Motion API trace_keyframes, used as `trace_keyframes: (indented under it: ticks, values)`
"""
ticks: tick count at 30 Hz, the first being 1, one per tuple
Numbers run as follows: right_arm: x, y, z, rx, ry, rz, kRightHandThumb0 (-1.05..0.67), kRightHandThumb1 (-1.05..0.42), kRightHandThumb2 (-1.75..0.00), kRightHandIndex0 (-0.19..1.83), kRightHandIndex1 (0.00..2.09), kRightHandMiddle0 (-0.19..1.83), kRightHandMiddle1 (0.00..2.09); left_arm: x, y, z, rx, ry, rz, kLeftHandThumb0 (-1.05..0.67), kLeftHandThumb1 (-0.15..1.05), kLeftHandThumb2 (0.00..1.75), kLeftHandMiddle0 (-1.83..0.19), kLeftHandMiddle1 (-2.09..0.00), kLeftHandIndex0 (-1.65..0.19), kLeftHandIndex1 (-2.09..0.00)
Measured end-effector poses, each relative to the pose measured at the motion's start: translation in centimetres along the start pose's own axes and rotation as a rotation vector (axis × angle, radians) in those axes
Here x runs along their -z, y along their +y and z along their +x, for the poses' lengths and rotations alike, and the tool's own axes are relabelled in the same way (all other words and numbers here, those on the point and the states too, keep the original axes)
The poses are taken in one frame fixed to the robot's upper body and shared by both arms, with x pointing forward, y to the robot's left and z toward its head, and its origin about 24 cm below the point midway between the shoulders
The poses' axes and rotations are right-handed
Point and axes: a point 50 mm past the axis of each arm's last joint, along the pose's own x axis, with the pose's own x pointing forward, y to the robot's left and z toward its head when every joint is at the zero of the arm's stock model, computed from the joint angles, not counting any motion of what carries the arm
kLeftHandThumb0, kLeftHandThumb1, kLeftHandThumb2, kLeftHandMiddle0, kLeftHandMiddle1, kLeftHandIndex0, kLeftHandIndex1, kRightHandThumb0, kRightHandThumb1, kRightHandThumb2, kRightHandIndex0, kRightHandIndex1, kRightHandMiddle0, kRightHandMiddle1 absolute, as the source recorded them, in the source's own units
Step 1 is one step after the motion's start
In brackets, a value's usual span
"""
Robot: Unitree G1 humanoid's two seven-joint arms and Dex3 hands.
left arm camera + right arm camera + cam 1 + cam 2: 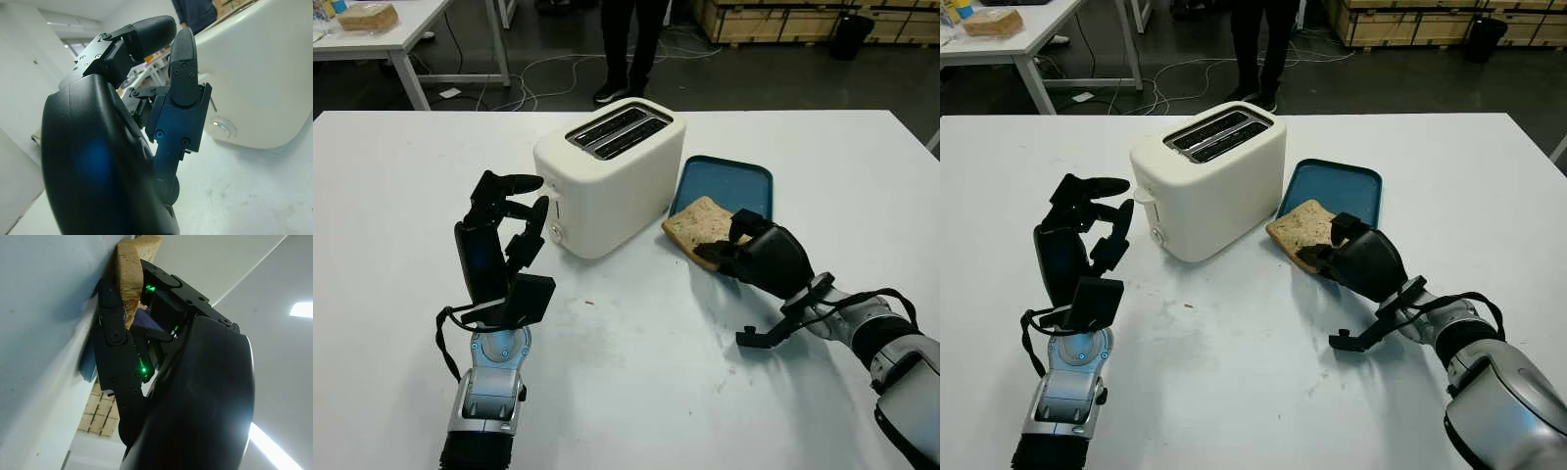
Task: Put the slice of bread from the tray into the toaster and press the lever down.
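A cream two-slot toaster (607,176) stands mid-table, its lever (1143,196) and knob (555,232) on the end facing my left hand. Behind and to its right lies a blue tray (734,178). The slice of bread (698,221) rests over the tray's near left corner. My right hand (732,243) is partly open around the slice's near edge; the right wrist view shows the bread (129,269) between black fingers (112,333). My left hand (530,196) is upright and nearly closed just left of the toaster, apart from it.
A person (626,49) stands beyond the table's far edge, with cables on the floor. Another table at the back left carries a bagged loaf (367,17). Wooden crates (783,20) sit at the back right. White tabletop stretches in front of the toaster.
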Motion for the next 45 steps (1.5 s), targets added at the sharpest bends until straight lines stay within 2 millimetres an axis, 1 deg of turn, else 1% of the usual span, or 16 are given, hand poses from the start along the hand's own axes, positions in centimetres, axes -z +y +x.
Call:
trace_keyframes:
  ticks: [4,6,9,12,18,22,26,27,29,30,33,35,38,41,43,45]
  values:
    - [0.1,-0.7,0.1,0.083,-0.001,0.013,-0.25,-0.92,-0.09,0.46,1.54,1.09,0.06,0.0,0.0,0.0,0.001,-0.005,-0.003,-0.37,0.92,0.27,-0.56,-1.52,-0.54,-1.11]
    - [0.3,-1.2,0.4,0.127,0.001,0.011,-0.27,-0.92,-0.10,0.49,1.48,1.09,0.05,0.0,0.0,0.0,0.002,-0.006,-0.004,-0.37,0.92,0.27,-0.56,-1.52,-0.54,-1.11]
    - [0.6,-2.2,0.9,0.204,0.002,0.007,-0.24,-0.92,-0.09,0.44,1.61,1.10,0.04,0.0,0.0,0.0,0.002,-0.008,-0.007,-0.37,0.92,0.27,-0.57,-1.52,-0.53,-1.12]
    - [0.7,-3.3,1.6,0.288,-0.015,0.015,-0.21,-0.91,-0.04,0.44,1.65,1.09,0.03,0.0,-0.1,-0.1,0.004,-0.008,-0.007,-0.39,0.92,0.27,-0.58,-1.52,-0.53,-1.13]
    - [0.9,-5.3,2.9,0.399,-0.048,0.038,-0.21,-0.91,-0.01,0.51,1.57,1.14,0.04,0.0,-0.1,-0.1,0.008,-0.008,-0.008,-0.40,0.92,0.26,-0.58,-1.51,-0.53,-1.12]
    - [1.1,-5.8,3.1,0.425,-0.035,0.066,-0.22,-0.92,-0.01,0.55,1.51,1.15,0.03,0.0,-0.1,-0.1,0.010,-0.007,-0.011,-0.40,0.92,0.26,-0.57,-1.50,-0.54,-1.12]
    - [1.3,-6.2,3.2,0.429,-0.020,0.114,-0.28,-0.92,-0.12,0.57,1.51,1.19,0.06,0.0,-0.2,-0.1,0.013,-0.006,-0.012,-0.40,0.92,0.25,-0.58,-1.52,-0.54,-1.12]
    - [1.5,-6.3,3.3,0.425,-0.007,0.136,-0.29,-0.92,-0.18,0.57,1.46,1.17,0.05,0.0,-0.2,-0.1,0.013,-0.007,-0.011,-0.40,0.92,0.26,-0.58,-1.52,-0.54,-1.12]
    - [1.8,-6.6,3.4,0.398,0.021,0.196,-0.29,-0.92,-0.21,0.65,1.30,1.14,0.03,0.0,-0.2,-0.1,0.014,-0.007,-0.009,-0.40,0.92,0.25,-0.58,-1.51,-0.54,-1.12]
    - [2.1,-6.7,3.4,0.384,0.037,0.223,-0.29,-0.92,-0.22,0.67,1.26,1.14,0.03,0.0,-0.2,-0.1,0.014,-0.008,-0.009,-0.40,0.92,0.25,-0.59,-1.51,-0.54,-1.12]
    - [3.0,-7.2,3.7,0.333,0.087,0.299,-0.30,-0.92,-0.19,0.66,1.36,1.19,0.06,0.0,-0.2,-0.1,0.014,-0.008,-0.009,-0.40,0.92,0.25,-0.59,-1.49,-0.54,-1.11]
    - [3.8,-8.0,4.1,0.296,0.114,0.350,-0.32,-0.92,-0.19,0.66,1.37,1.18,0.07,0.0,-0.2,-0.1,0.013,-0.006,-0.008,-0.40,0.92,0.25,-0.59,-1.48,-0.54,-1.11]
    - [5.0,-9.8,5.1,0.259,0.129,0.406,-0.28,-0.92,-0.13,0.70,1.35,1.21,0.09,0.0,-0.2,-0.1,0.012,-0.005,-0.009,-0.39,0.92,0.25,-0.59,-1.49,-0.54,-1.10]
    - [5.8,-11.6,6.3,0.244,0.117,0.428,-0.24,-0.92,-0.05,0.81,1.19,1.23,0.09,0.0,-0.2,-0.1,0.012,-0.003,-0.008,-0.39,0.92,0.25,-0.58,-1.49,-0.54,-1.10]
    - [6.3,-12.7,7.0,0.223,0.111,0.455,-0.20,-0.92,-0.04,0.85,1.09,1.22,0.07,0.0,-0.2,-0.1,0.011,-0.003,-0.008,-0.39,0.92,0.25,-0.57,-1.49,-0.54,-1.10]
    - [6.8,-13.8,7.5,0.209,0.108,0.487,-0.19,-0.92,-0.02,0.96,0.86,1.22,0.04,0.0,-0.2,-0.1,0.011,-0.003,-0.009,-0.38,0.92,0.26,-0.57,-1.49,-0.54,-1.10]
